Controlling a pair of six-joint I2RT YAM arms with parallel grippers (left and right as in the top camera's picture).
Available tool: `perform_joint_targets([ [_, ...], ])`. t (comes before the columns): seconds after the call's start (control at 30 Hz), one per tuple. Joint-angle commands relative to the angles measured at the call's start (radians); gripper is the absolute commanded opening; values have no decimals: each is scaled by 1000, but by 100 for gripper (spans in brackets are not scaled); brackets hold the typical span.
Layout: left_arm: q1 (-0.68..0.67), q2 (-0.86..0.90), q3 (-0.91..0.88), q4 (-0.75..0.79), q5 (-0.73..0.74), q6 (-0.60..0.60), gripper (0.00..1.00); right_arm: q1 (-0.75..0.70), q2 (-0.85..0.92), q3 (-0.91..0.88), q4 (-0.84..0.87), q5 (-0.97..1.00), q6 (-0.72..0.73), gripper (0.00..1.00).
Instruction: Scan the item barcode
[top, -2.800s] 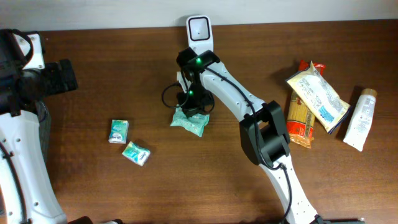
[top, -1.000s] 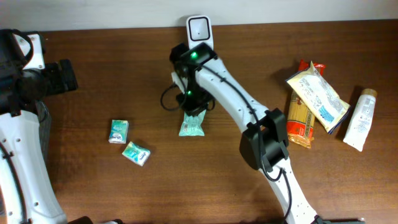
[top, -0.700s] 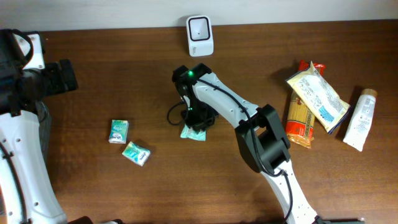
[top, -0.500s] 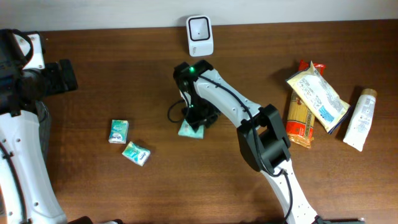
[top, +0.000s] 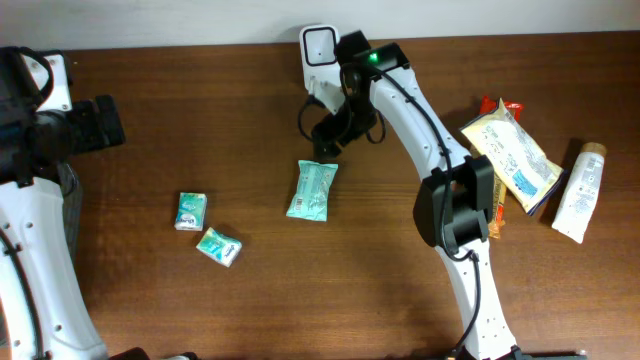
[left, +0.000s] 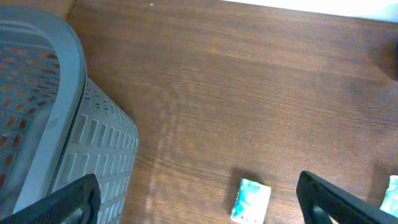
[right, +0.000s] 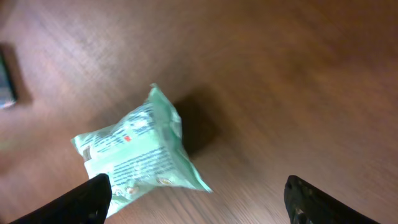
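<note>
Released a moment ago, the green packet (top: 312, 190) lies on the desk (top: 200, 120), long axis toward the scanner (top: 322, 45); my right jaws hover between them, spread and empty.

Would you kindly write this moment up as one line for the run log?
right tool: open, empty | green pack: lying on table | left tool: open, near basket

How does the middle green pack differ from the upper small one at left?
The middle pack is clearly larger than the left pack. The middle pack is a soft pillow bag with crimped ends; the left pack looks boxy. Both are green-and-white and lie on the table.
</note>
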Motion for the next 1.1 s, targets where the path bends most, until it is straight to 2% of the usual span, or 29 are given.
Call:
perform_joint_targets([
  [0.0, 3, -4, 5, 2, -3, -9, 99, 2, 4, -76, 29, -144, -111, 86],
  [0.13, 3, -4, 5, 2, -3, -9, 99, 14, 4, -158, 58, -193, -111, 80],
  [0.37, 3, -4, 5, 2, -3, -9, 99, 28, 2, -187, -105, -193, -107, 68],
  [0.53, 3, -4, 5, 2, -3, -9, 99, 28, 2, -187, -147, -186, -102, 70],
  [0.67, 3, -4, 5, 2, -3, -9, 99, 16, 2, -188, -34, -187, -34, 80],
  [0.83, 3, -4, 5, 2, -3, -9, 99, 17, 4, -189, 82, -186, -59, 79],
  [1.07, 3, -4, 5, 2, -3, -9, 99, 18, 32, -191, 74, -195, -66, 74],
])
